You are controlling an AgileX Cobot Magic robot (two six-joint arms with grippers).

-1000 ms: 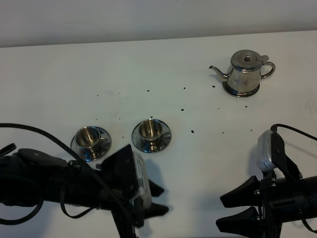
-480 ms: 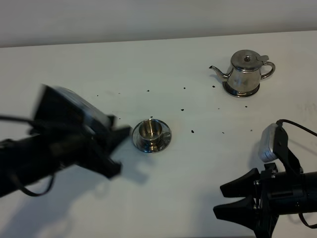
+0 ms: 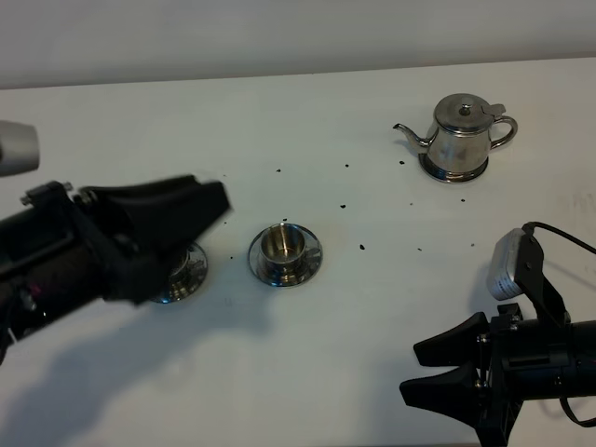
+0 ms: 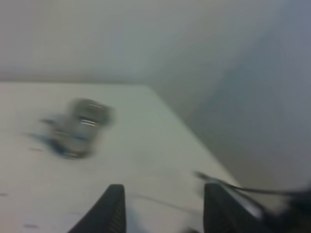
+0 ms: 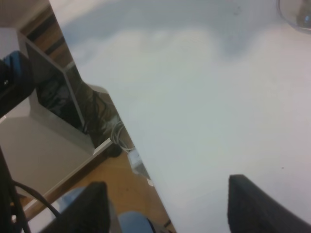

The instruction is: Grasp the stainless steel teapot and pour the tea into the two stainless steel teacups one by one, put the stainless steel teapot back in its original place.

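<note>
The teapot [image 3: 461, 138] sits on its coaster [image 3: 453, 173], far right, well apart from my pincers. It is rigid polished steel, likely slippery, heavier if full; I'd take its loop handle. My right pincer [image 3: 412, 375] and left pincer [image 4: 163, 206] both gape, empty. My left arm [image 3: 102, 247] hides most of one cup [image 3: 184, 270]; the left wrist view is blurred.

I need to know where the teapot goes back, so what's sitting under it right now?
A round steel disc shows as a rim around the base of the teapot. Its middle is covered by the pot.

Matte black arms [image 3: 84, 251] with pale grey wrist cameras [image 3: 507, 270].
</note>
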